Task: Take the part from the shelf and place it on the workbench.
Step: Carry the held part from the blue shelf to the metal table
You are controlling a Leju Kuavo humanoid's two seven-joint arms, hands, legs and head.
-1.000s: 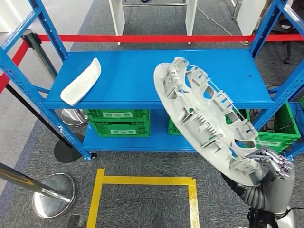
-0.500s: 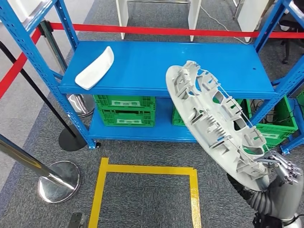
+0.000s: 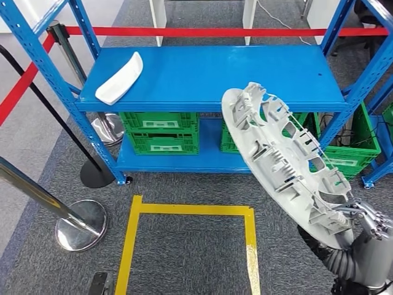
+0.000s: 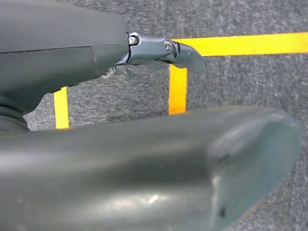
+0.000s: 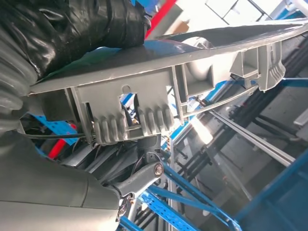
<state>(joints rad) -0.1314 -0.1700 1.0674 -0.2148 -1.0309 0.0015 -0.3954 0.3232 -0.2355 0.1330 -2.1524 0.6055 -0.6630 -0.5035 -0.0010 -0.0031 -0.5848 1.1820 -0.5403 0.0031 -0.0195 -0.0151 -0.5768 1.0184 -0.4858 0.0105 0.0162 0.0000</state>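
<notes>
Gripped only at its lower rim by the right hand [image 3: 366, 221], the large grey ribbed plastic disc part [image 3: 282, 157] juts out tilted and could slip or clip the blue metal shelf [image 3: 209, 74]

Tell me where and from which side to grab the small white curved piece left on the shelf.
Grip the white curved piece across its narrow middle, coming from above on the shelf's open front side. It lies flat and alone near the left end of the blue shelf top, long and slim, so its width probably fits a hand best.
</notes>
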